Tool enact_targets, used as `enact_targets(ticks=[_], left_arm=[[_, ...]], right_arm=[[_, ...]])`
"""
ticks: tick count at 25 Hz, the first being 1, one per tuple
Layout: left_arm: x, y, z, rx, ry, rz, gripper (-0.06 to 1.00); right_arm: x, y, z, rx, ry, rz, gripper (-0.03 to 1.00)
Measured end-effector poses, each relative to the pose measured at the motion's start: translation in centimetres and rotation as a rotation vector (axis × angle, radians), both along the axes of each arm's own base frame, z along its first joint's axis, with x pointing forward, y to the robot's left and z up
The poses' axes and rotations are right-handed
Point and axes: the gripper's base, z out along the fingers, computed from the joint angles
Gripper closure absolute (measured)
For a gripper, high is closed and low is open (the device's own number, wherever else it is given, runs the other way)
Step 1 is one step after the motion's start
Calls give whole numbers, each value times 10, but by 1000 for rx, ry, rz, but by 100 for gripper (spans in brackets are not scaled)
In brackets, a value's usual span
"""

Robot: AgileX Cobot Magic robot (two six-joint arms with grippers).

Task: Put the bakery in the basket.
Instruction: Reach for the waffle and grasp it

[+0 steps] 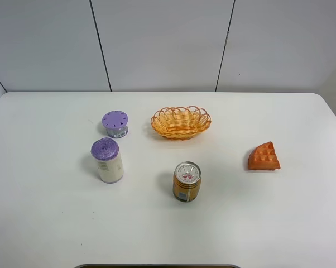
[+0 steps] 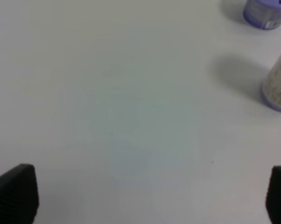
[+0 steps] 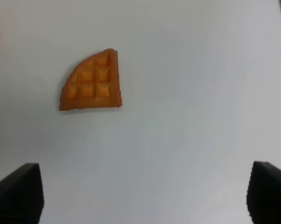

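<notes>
1. the left gripper (image 2: 145,196) is spread wide in its wrist view. a dark ribbed fingertip (image 2: 14,196) shows at each side, with only bare white table (image 1: 51,223) between them.
2. the right gripper (image 3: 143,193) is spread a little less wide and holds nothing. the waffle slice (image 3: 90,82) lies flat on the table ahead of it, dimpled face up, well apart from both fingertips.
3. in the high view a gold can (image 1: 187,181) stands upright at lower centre of the frame, nearest the camera.
4. a white bottle (image 1: 107,161) with a purple cap stands upright left of centre, slightly farther back.
5. the waffle slice sits at the right of the frame, about level with the bottle. it is outside the basket and well apart from it.
6. a small purple-topped jar (image 1: 115,124) stands near the bottle, behind it.
7. the orange wicker basket (image 1: 182,133) rests just above centre, to the right of the jar and behind the can.
</notes>
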Motion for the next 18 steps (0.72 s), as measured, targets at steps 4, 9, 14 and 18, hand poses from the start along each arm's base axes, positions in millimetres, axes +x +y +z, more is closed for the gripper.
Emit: enact_targets(ticks=[4, 9, 14, 18], left_arm=[[0, 0, 0, 0, 0, 0, -5], [0, 0, 0, 0, 0, 0, -5], [0, 0, 0, 0, 0, 0, -5], [0, 0, 0, 0, 0, 0, -5]], right_arm=[[59, 6, -18, 9, 156, -3, 11], [117, 11, -51, 6, 280, -2, 9], [157, 19, -96, 46, 427, 6, 7], [174, 22, -132, 64, 495, 3, 7]])
